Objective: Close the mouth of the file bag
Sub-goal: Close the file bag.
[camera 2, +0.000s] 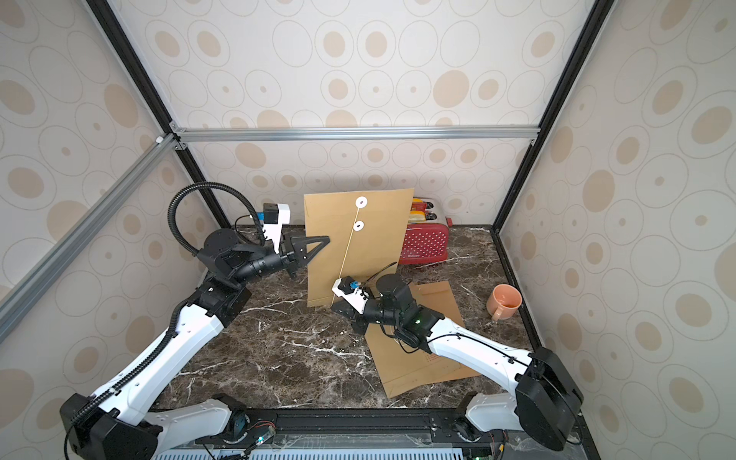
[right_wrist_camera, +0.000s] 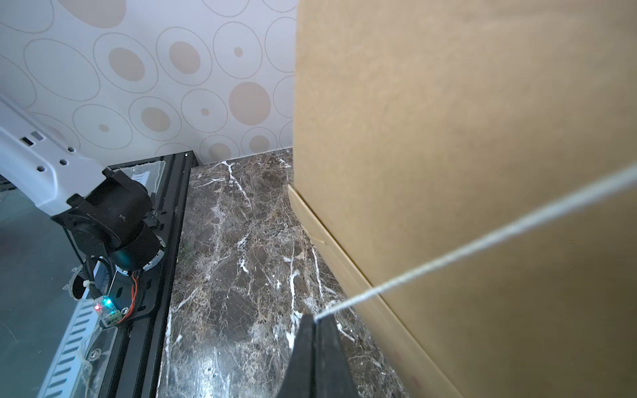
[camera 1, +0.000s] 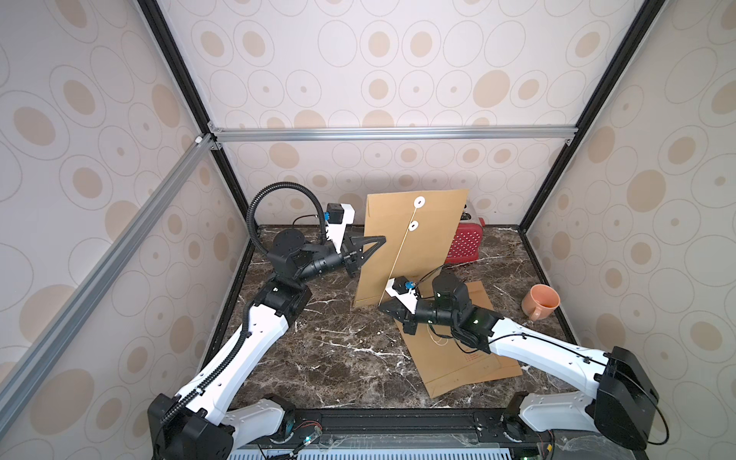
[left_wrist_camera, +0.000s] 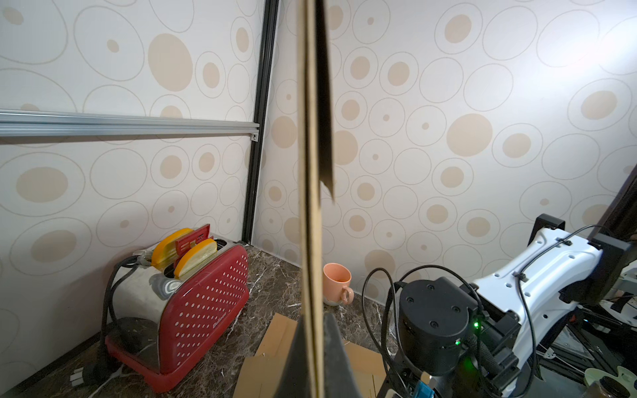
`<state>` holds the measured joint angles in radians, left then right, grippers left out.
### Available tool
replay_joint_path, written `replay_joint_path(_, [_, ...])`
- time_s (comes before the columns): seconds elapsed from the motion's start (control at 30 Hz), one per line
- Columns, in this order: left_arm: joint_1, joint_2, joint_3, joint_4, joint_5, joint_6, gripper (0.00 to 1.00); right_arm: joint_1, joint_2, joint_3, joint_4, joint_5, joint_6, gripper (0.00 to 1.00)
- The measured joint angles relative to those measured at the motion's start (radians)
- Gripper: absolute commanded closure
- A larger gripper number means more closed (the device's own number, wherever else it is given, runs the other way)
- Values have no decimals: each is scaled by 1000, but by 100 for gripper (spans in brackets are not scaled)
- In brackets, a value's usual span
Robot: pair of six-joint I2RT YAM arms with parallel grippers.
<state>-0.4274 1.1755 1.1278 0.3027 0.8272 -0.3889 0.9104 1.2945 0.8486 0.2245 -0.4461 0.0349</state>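
Toward the back of the marble table (camera 1: 338, 350), the file bag (camera 1: 422, 247) stands upright, its side edge clamped by the left gripper (camera 1: 382, 239), while the right gripper (camera 1: 381, 306) pinches the taut string (camera 1: 398, 263) — best wound snugly around the lower button (camera 1: 414, 226) without slack.

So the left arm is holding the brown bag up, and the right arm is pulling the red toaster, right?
Not the toaster. The left jaws do hold the brown bag up, but the right jaws pinch the white string and pull it taut. The right wrist view shows it.
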Motion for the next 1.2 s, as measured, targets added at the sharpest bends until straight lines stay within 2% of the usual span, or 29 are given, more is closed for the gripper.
replay_joint_path(0.33, [0, 3, 0, 4, 1, -11, 100, 15, 24, 29, 33, 16, 23, 100])
replay_joint_path(0.47, [0, 3, 0, 4, 2, -15, 100, 1, 8, -13, 82, 41, 57, 100])
replay_joint_path(0.7, [0, 3, 0, 13, 8, -23, 100, -146, -51, -119, 120, 26, 153, 100])
replay_joint_path(0.9, [0, 3, 0, 26, 16, -33, 100, -205, -134, -154, 110, 24, 171, 100])
replay_joint_path(1.2, [0, 3, 0, 27, 18, -42, 100, -368, -194, -191, 69, -18, 213, 100])
